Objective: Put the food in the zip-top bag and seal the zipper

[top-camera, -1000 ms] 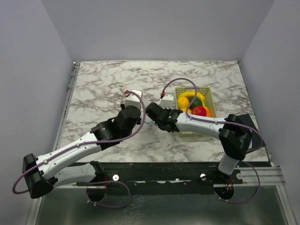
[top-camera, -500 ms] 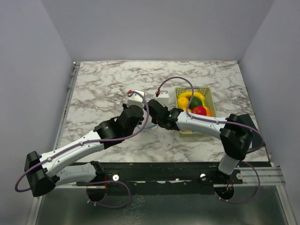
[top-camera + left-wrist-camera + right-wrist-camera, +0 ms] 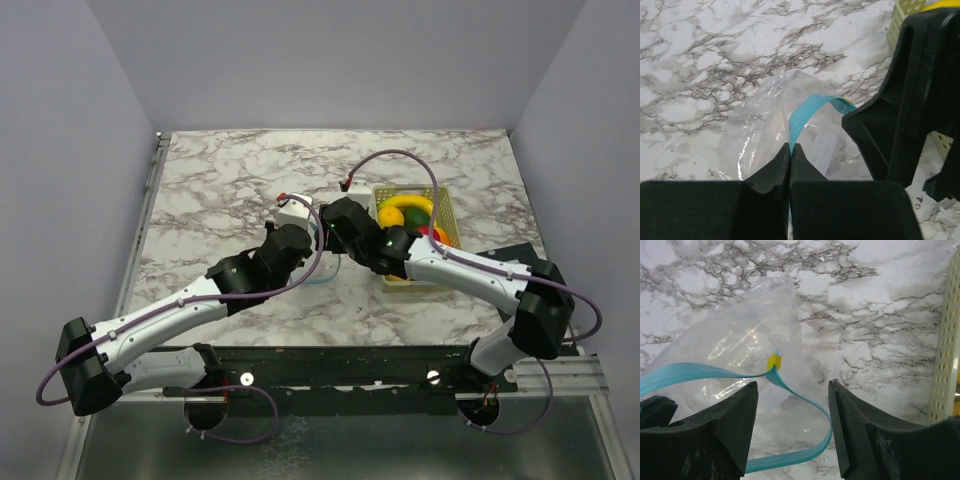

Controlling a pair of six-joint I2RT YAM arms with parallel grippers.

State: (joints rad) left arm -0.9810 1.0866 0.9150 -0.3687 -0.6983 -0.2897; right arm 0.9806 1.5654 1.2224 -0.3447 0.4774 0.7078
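Observation:
The zip-top bag (image 3: 765,115) hangs crumpled from my left gripper over the marble table, clear, with its light blue zipper (image 3: 805,112) arching up from it. My left gripper (image 3: 790,145) is shut on the zipper strip, which runs between its fingertips. My right gripper (image 3: 793,385) hangs open close to the bag (image 3: 740,335); a loop of the zipper (image 3: 810,403) with a yellow tab (image 3: 773,361) curves between its fingers without touching them. The food sits in the basket: a yellow banana (image 3: 405,203), a red apple (image 3: 432,233) and a dark green piece (image 3: 415,218).
The pale yellow slotted basket (image 3: 443,212) stands to the right of the bag, close to my right arm (image 3: 910,100). Its wall shows at the right edge of the right wrist view (image 3: 946,355). Both arms meet over the table's middle and hide most of the bag from above.
My right gripper has opened, let go of the zipper strip and lifted away. My left gripper has stayed shut on the strip and shifted slightly right.

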